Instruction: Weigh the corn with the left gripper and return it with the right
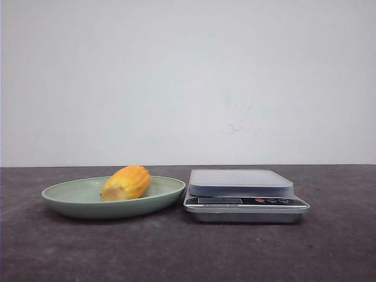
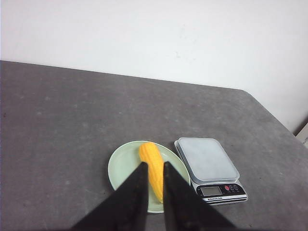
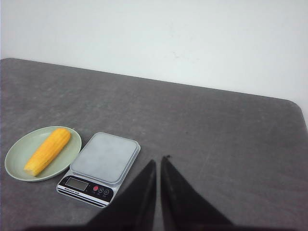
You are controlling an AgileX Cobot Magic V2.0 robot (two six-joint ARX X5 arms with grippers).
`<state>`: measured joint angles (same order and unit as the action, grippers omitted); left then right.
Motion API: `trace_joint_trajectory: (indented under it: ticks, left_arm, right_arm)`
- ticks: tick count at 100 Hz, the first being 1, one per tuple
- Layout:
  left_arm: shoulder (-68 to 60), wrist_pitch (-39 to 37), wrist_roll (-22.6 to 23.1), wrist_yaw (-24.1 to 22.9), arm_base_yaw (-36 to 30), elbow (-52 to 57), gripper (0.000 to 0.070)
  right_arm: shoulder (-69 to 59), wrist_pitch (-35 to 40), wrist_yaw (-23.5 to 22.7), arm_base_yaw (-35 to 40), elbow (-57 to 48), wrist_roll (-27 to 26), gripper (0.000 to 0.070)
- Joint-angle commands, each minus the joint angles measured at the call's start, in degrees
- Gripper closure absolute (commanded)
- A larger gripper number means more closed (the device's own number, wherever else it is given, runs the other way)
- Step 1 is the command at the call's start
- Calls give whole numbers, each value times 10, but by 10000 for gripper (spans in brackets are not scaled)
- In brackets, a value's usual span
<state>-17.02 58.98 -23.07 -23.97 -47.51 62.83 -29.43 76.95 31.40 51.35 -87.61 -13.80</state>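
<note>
**Corn lies on the green plate beside the scale; both grippers hang clear of it**

Front view: the corn (image 1: 126, 183) lies on its side in a shallow pale green plate (image 1: 70, 197), its pale cut end turned toward the camera. The plate stands just to the left of a kitchen scale (image 1: 242, 194), the two rims close together; whether they touch cannot be told from here. The scale has a bare grey weighing platform, a small display and round buttons along its front edge. Both stand on a dark grey table (image 1: 176, 252) in front of a white wall (image 1: 188, 76). No arm shows in this view.

Left wrist view: the left gripper (image 2: 154, 166) hangs above the table, over the plate (image 2: 120, 166) beside the scale (image 2: 209, 168). Its two dark fingers (image 2: 134, 192) stand nearly together with only a thin gap between them, and they hold nothing. The corn (image 2: 153, 168) shows through and above that gap, lying on the plate below.

Right wrist view: the right gripper (image 3: 159, 161) hangs above bare table on the far side of the scale (image 3: 102, 161) from the plate (image 3: 19, 156). Its fingers (image 3: 180, 202) also stand almost closed, with a narrow slit between the tips and nothing in it. The corn (image 3: 48, 150) lies lengthwise across the plate, well apart from this gripper, and the scale's platform is bare.
</note>
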Motion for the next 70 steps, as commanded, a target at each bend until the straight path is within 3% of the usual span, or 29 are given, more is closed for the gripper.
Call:
trace_joint_trajectory:
  ticks: [1, 30, 38, 45, 70]
  left_arm:
    - [-2, -3, 10, -2, -5, 7, 689]
    - [-1, -3, 11, -2, 4, 8, 689]
    - [-1, -6, 59, -7, 23, 5, 689]
    - [-1, -19, 75, -7, 48, 0, 689]
    - [34, -196, 147, 0, 215, -114, 688]
  right_arm:
    - [0, 25, 1, 5, -9, -8, 692]
    - [0, 25, 1, 5, -9, -8, 692]
    - [0, 25, 1, 5, -9, -8, 692]
    - [0, 25, 1, 5, -9, -8, 692]
    - [0, 25, 2, 5, -9, -8, 692]
